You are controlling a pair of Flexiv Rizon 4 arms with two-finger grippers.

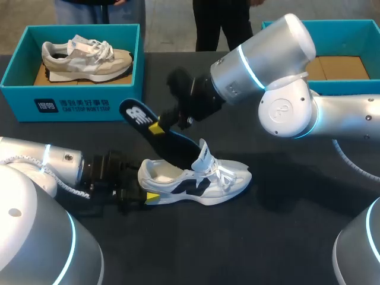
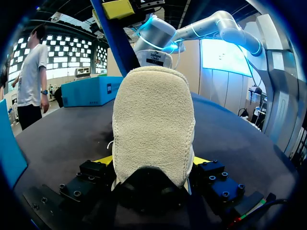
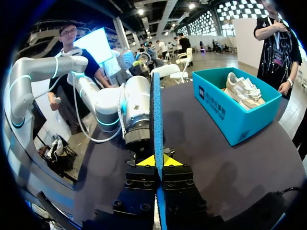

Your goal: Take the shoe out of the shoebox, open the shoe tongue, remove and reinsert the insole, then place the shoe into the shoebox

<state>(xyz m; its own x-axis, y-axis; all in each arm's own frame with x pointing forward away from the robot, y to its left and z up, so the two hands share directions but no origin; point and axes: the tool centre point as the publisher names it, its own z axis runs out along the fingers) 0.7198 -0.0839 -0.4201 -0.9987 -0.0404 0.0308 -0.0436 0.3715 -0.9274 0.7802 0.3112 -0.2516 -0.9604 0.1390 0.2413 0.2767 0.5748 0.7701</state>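
Note:
A white sneaker with dark side panels [image 1: 199, 178] lies on the black table, toe to the right, tongue [image 1: 203, 155] lifted. My left gripper [image 1: 142, 190] grips its heel from both sides. In the left wrist view the fuzzy heel lining [image 2: 153, 124] fills the gap between the fingers [image 2: 103, 159]. A dark blue insole [image 1: 155, 135] slants upward out of the shoe's opening, its front end inside. My right gripper [image 1: 159, 126] is shut on the insole's raised part. In the right wrist view the insole [image 3: 156, 115] stands edge-on between the pinched yellow tips of that gripper [image 3: 156, 161].
A teal shoebox [image 1: 71, 104] at the back left holds a beige sneaker [image 1: 86, 57]; it also shows in the right wrist view [image 3: 225, 115]. A second teal box [image 1: 350, 29] with a bare cardboard floor stands at the back right, partly behind my right arm.

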